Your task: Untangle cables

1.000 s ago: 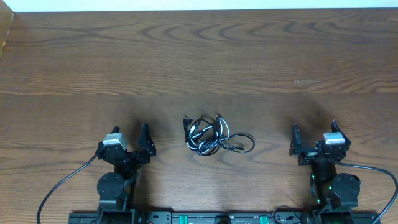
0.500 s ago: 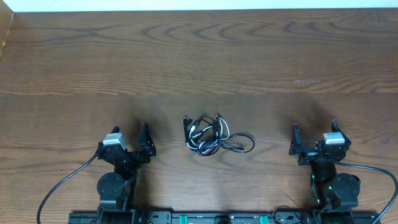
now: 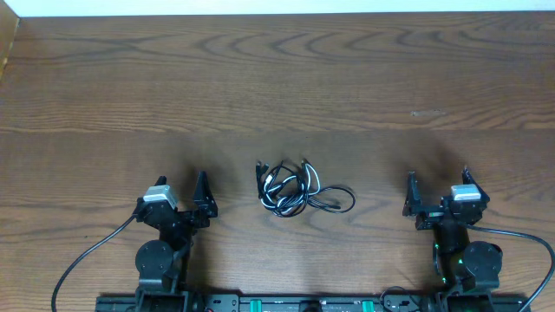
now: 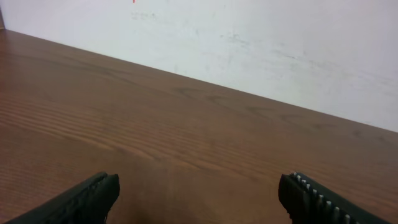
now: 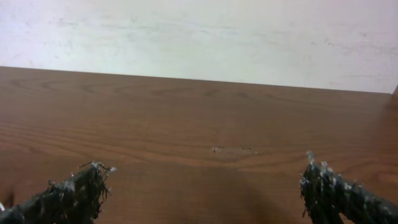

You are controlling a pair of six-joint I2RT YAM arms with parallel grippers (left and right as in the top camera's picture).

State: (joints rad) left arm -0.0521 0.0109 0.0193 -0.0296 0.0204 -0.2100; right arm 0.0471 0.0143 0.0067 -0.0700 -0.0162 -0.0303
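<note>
The cables (image 3: 297, 191) lie in one small tangled knot near the middle of the wooden table (image 3: 277, 87): thin black cords looped with a white one, a black loop trailing off to the right. My left gripper (image 3: 182, 189) rests open near the front edge, well to the left of the knot. To the right of the knot, about as far away, my right gripper (image 3: 438, 182) is also open. In the left wrist view the left gripper (image 4: 199, 190) has only bare wood between its fingers. The right gripper (image 5: 202, 180) likewise frames bare wood. Neither wrist view shows the cables.
A pale wall (image 5: 199, 37) rises behind the table's far edge. A small light scuff (image 5: 233, 150) marks the wood ahead of the right gripper. Thick black arm cables (image 3: 87, 256) curve along the front edge by both arm bases.
</note>
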